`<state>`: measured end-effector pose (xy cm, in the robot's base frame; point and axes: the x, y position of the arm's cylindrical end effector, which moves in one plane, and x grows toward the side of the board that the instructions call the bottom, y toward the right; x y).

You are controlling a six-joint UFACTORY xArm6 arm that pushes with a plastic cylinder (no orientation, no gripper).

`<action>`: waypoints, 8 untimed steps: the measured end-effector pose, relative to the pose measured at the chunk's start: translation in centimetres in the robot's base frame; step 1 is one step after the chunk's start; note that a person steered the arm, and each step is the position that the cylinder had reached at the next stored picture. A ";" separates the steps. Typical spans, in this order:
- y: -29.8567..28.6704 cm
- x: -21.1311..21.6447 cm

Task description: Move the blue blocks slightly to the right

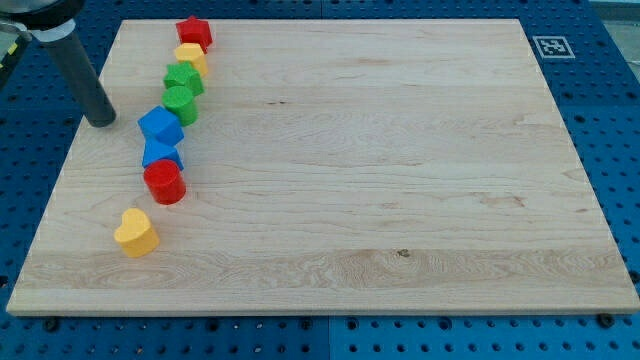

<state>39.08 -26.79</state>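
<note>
The wooden board (380, 170) lies on a blue pegboard table (610, 120), a marker tag (549, 46) at its top right corner. My tip (101, 121) is a bare rod holding nothing, resting just left of the upper blue block (160, 126), apart from it. The lower blue block (161, 153) touches the red cylinder (165, 182). Above run the green cylinder (180, 102), green block (184, 78), yellow block (190, 56) and red star (194, 32). A yellow heart (136, 232) sits alone below

Two blue blocks lie touching to the right of my tip (101, 120): an angular blue block (160, 126) just right of it, a second blue block (161, 153) lower right, farther off
</note>
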 end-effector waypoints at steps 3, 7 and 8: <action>2.9 2.4; 2.2 3.8; 2.2 3.3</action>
<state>42.42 -24.58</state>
